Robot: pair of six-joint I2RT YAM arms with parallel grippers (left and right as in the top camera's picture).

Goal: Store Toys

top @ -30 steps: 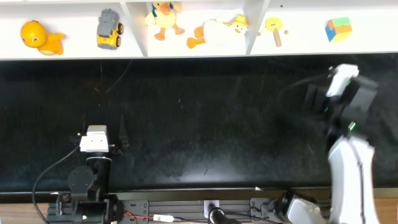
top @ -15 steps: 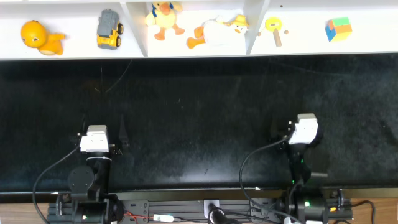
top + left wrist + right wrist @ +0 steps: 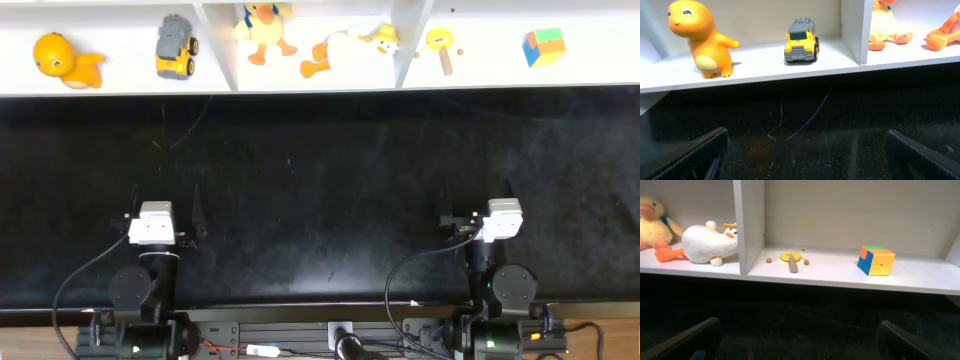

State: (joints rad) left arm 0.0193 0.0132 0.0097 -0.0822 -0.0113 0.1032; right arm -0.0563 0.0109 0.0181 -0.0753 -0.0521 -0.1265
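Six toys (image 3: 345,52) line the shelf (image 3: 500,78) at 12 o'clock. Left tool (image 3: 806,134) and right tool (image 3: 799,324) gape wide, empty, above the counter (image 3: 320,180).

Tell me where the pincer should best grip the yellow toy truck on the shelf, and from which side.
Probably across the cab of the yellow toy truck, one finger on each flat side, coming in from the open front of the white shelf. It stands upright on its wheels, nose outward, with free space on both sides; the divider stands apart from it.
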